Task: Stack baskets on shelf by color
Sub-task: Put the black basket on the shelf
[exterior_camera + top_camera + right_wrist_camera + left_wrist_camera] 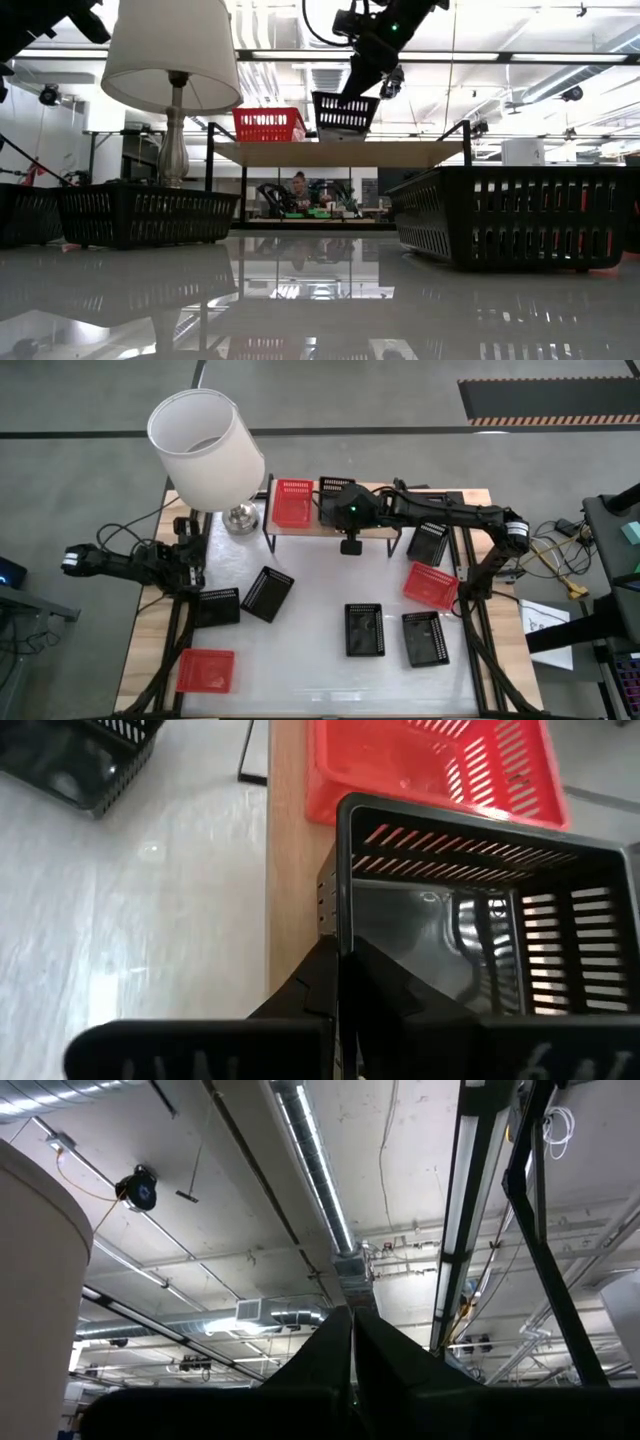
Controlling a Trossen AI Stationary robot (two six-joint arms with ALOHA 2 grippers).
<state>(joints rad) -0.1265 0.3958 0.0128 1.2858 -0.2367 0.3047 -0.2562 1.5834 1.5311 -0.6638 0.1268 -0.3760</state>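
Black basket held over the shelf

Top centre, the right gripper (338,512) is clamped on a black basket (345,112) above the shelf (340,153), beside a red basket (293,503).

The tabletop (320,670) carries a glossy white sheet that mirrors the room in the low view, with bare pale wood showing at its edges. The shelf (340,153) has a light matt wooden plank on thin black metal legs. The baskets, red (293,503) and black (365,630), are smooth slotted plastic with a slight sheen. The lamp (207,448) has a matt white shade on a shiny silvery metal stem.
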